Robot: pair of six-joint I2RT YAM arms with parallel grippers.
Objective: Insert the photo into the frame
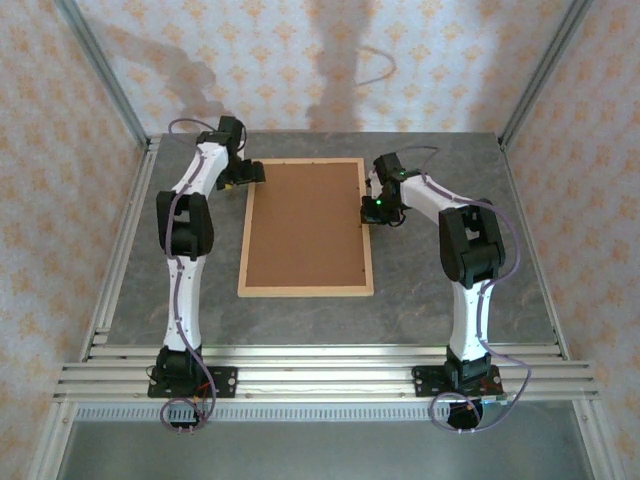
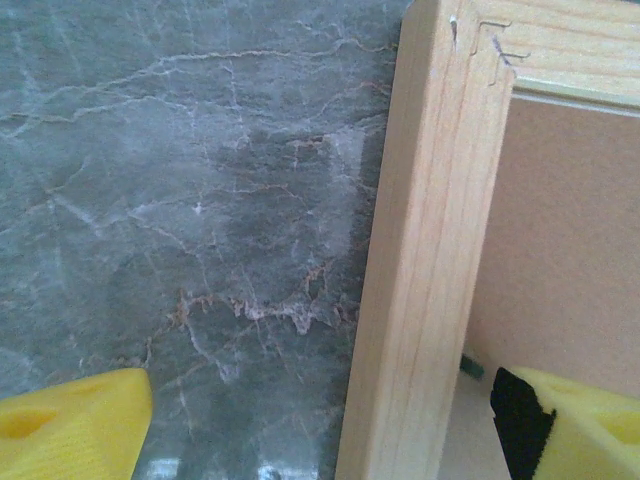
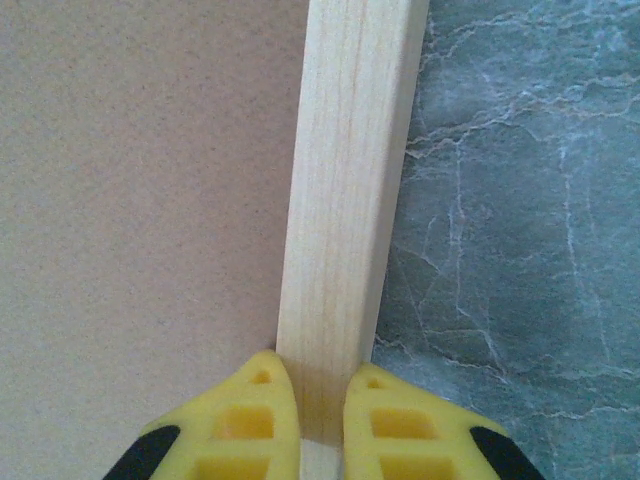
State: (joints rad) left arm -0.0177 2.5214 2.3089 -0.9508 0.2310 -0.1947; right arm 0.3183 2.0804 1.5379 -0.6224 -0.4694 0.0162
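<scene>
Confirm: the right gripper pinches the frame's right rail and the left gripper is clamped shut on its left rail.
No: the left wrist view shows the left gripper open, straddling the frame's left rail. The right gripper does pinch the right rail.

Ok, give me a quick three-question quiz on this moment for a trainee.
1. True or false: the right gripper is shut on a rail of the frame.
2. What fills the frame's opening? A) glass B) brown backing board C) nothing
3. Fill in: the left gripper stands ___, its fingers on either side of the frame's left rail near the far corner.
Key: 1 true; 2 B; 3 open.
</scene>
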